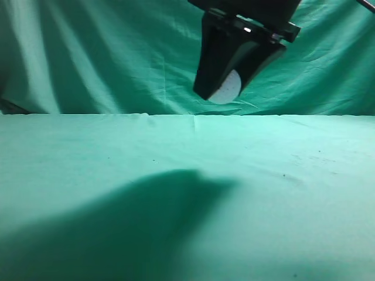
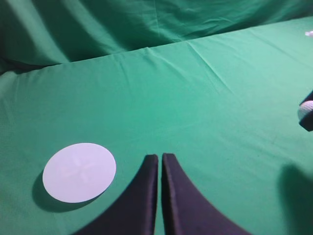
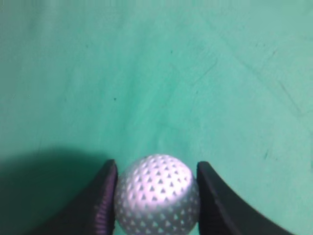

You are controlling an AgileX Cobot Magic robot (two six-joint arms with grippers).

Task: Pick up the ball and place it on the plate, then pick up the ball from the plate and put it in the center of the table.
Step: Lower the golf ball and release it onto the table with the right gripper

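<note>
Hanging above the counter (image 1: 176, 146) with the right claw (image 1: 225, 88) pinching the ball (image 1: 227, 88) between both fingers — well clear of the green cloth, backdrop (image 1: 88, 52) folds behind. Seen from the right wrist: dimpled white sphere (image 3: 157, 193) wedged tight, dark fingers (image 3: 100, 200) touching it on either side, bare counter (image 3: 171, 73) below. Casting a broad dark shadow (image 1: 135, 228) across the near cloth. Resting low on the other side, left claw (image 2: 160, 164) pressed narrow, fingers almost meeting, gripping nothing — pale round plate (image 2: 79, 172) lying flat just beside it to the left, ball (image 2: 306, 108) visible far off at the right edge.
</note>
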